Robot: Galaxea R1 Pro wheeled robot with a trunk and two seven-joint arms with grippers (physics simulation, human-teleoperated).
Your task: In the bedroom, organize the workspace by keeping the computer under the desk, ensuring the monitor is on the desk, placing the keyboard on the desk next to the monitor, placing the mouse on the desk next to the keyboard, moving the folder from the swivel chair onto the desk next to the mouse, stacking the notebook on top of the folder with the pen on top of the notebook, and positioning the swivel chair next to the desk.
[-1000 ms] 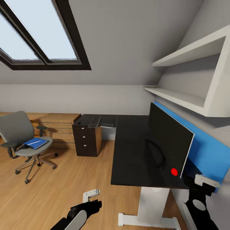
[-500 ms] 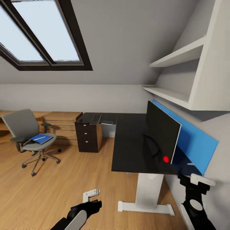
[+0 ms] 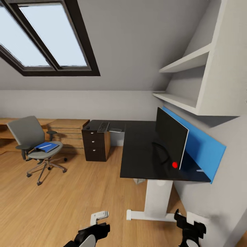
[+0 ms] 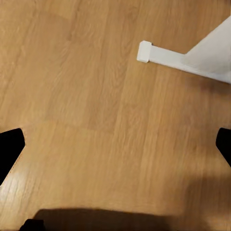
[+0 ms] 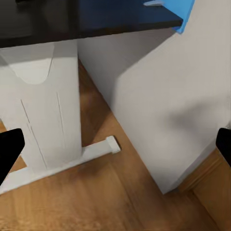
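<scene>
**Bedroom workspace: robot standing off from the desk, nothing in hand**

Head view. Desk (image 3: 144,151): black L-shaped surface on a white leg, drawer unit at its far end. Monitor (image 3: 170,139): upright on the surface, near the blue wall panel (image 3: 202,147), seen at a slant. Keyboard (image 3: 103,127): lying on the far wing of the surface above the drawers, well apart from the monitor. Mouse (image 3: 87,127): a small dark spot just beside the keyboard, too small to make out well. Swivel chair (image 3: 34,144): out on the wood floor (image 3: 68,192), well apart from the desk, with a flat blue item (image 3: 46,147) on its seat and a thin pale pen (image 3: 44,146) lying on top; whether that blue item is the folder, the notebook or both stacked cannot be told. Left pincer (image 3: 97,223) and right pincer (image 3: 188,228): both low at the robot's front, carrying nothing.

Left wrist view. Bare floorboards and the white desk foot (image 4: 147,50). The dark fingertips (image 4: 9,149) sit at opposite edges, so the left pincer stands wide apart and empty.

Right wrist view. The white desk leg (image 5: 43,106), the underside edge of the surface, the grey wall. Fingertips (image 5: 9,149) again at opposite edges: right pincer wide apart, empty.

Step in hand, as judged: travel, no grasp yet begun. The keyboard beside the monitor appears not yet done, and the chair items remain unmoved. Next move calls for driving toward the far wing or the chair and bringing one spread pincer down over the chosen item.
</scene>
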